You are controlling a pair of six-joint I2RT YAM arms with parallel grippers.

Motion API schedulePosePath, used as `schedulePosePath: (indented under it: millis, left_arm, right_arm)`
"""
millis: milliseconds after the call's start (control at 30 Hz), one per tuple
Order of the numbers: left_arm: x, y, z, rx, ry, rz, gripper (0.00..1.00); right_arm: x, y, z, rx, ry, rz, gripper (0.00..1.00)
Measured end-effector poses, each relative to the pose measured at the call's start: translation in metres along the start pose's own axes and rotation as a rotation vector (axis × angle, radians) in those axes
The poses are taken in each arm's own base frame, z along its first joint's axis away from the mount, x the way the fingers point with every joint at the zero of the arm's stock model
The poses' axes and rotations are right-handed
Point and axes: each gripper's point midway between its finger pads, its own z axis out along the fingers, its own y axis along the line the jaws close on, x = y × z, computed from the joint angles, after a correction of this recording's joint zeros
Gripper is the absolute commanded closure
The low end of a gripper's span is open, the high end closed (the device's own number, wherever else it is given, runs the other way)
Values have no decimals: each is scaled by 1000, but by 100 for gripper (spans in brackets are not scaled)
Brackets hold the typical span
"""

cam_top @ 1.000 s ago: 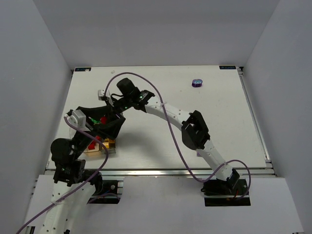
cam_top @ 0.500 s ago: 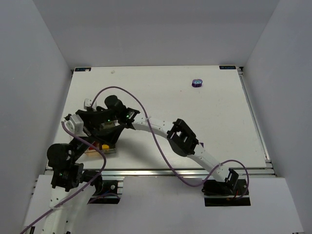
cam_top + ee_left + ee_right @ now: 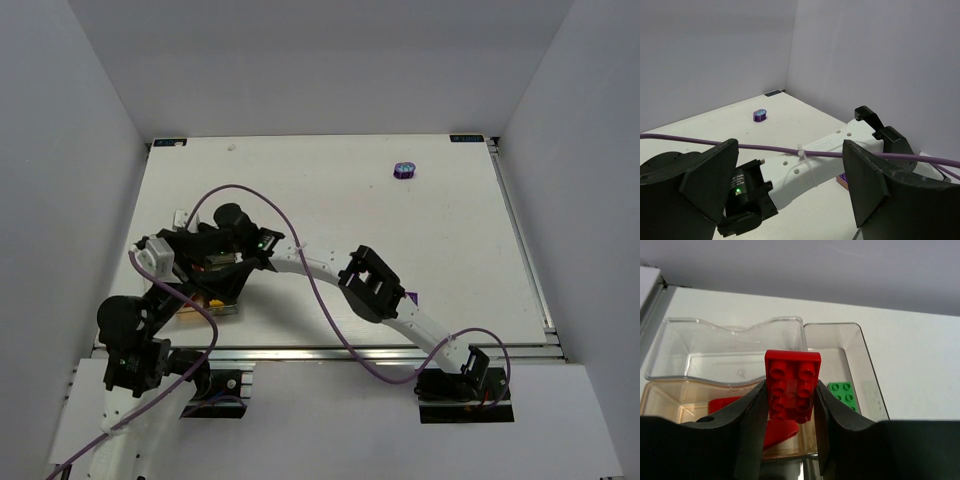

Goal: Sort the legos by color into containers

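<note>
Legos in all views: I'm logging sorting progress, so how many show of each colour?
Red: at least 2, the gripped red brick and a red piece in the tan bin
Green: 1, the green brick
Purple: 2, the far purple piece and the near purple piece
Yellow: at least 1, in a bin
Total: at least 6

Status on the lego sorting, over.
Right gripper shut on red brick, over the containers. Left gripper open, empty. Purple lego loose on the table. Drop looks clear.
</note>
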Motion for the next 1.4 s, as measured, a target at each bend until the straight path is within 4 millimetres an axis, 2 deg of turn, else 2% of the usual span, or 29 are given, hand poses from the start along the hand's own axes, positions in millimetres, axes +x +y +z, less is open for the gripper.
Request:
schedulePosePath:
  millis: [133,200,300,333,367,467,533,700,800,833,900,933,967,1000,1033,1067,1100,1167,1233,1300,1333,1367,1400]
  left_arm:
    - [3,0,-2,-6,12,-3,5]
    - [4,0,-3,-10,14,-2,5]
    - [6,1,-4,-16,21,-4,4]
    - [6,2,-4,-18,23,-4,4]
    - [7,2,-4,-19,24,-4,4]
    - [8,3,-4,-23,29,-2,4]
    - [8,4,-5,-28,33,-4,4]
    - [6,4,-5,-34,30,-2,4]
    - [2,3,-5,-35,25,0,5]
    - [1,2,-5,-35,23,1,8]
    - [-3,1,-4,-32,17,0,16]
    - [-5,1,-3,-30,14,-2,32]
    - [-7,0,-2,-26,13,-5,45]
    - [-9,-1,-1,-21,11,-14,61]
    - [-10,-2,0,-12,10,-17,83]
    - [-10,-4,2,-4,9,-29,93]
    - [-11,-4,3,5,9,-34,100]
    - [-11,-7,7,28,10,-47,100]
    - [-9,-8,12,56,21,-65,100]
    - [-2,-7,20,84,47,-97,100]
    - [4,-5,24,96,63,-116,99]
    - [14,-3,28,110,90,-147,85]
    - [25,0,32,120,115,-177,77]
  right_arm:
    - [19,-1,-2,5,37,-13,94]
    - [31,2,-3,0,62,-19,90]
    - [43,6,-5,-9,90,-33,78]
    - [46,7,-5,-11,96,-39,69]
    - [47,8,-5,-15,101,-44,55]
    - [48,9,-5,-19,105,-54,36]
    - [48,9,-5,-20,106,-66,33]
    - [48,9,-5,-22,105,-74,33]
    - [47,9,-5,-20,103,-72,47]
    - [45,8,-5,-19,102,-67,63]
    - [39,7,-7,-12,97,-56,79]
    - [32,5,-9,-1,91,-46,95]
    - [23,-1,-12,20,84,-39,100]
    - [13,-6,-15,43,76,-26,100]
    - [2,-10,-19,67,72,-8,100]
    - [-10,-17,-23,96,66,14,100]
    - [-25,-26,-29,131,52,40,100]
    - [-54,-47,-47,193,37,106,100]
    - [-77,-73,-74,250,28,186,100]
    - [-89,-105,-117,318,37,281,100]
    - [-87,-122,-142,355,52,327,100]
    - [-81,-139,-174,397,71,377,100]
    - [-73,-152,-206,435,89,420,100]
